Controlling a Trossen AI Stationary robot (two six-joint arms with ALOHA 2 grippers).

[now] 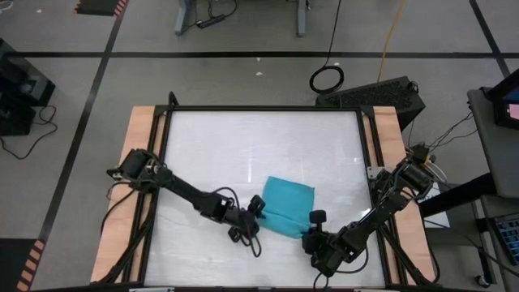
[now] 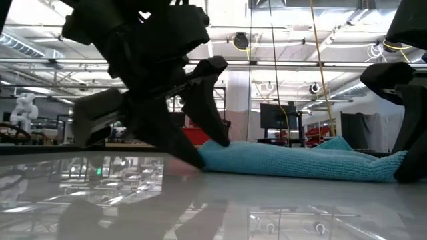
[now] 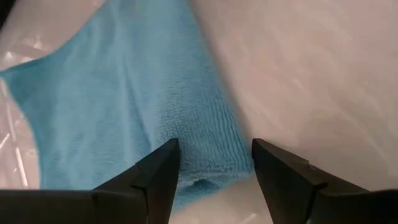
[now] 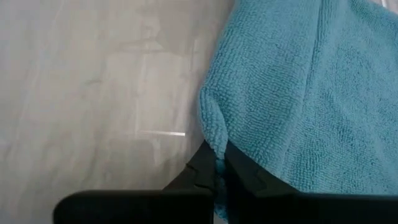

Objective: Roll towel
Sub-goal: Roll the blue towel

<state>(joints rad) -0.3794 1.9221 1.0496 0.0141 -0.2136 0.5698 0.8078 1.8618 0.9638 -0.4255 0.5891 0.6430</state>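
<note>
The left pincer point(image 1: 258, 204) sits low at the left edge of the towel point(image 1: 287, 205), its fingers point(image 3: 163, 171) spread apart with the folded corner of the cloth lying between them; nothing is clamped. In the low view the same pincer point(image 2: 212, 137) has its tips down at desk level, touching the towel's point(image 2: 300, 162) left end.

The right pincer point(image 1: 311, 234) is at the towel's near right corner, its fingers point(image 4: 205, 165) pressed together on a pinched-up fold of the towel's point(image 4: 298, 93) edge.

The towel lies flat, folded into a rough square, on the near half of the white desk point(image 1: 243, 146), slightly right of centre and turned at an angle. Its far and right edges are free. The far half of the desk is bare, with wide open room to the left of the cloth as well. Both arms reach in from the desk's side rails toward the near middle.
</note>
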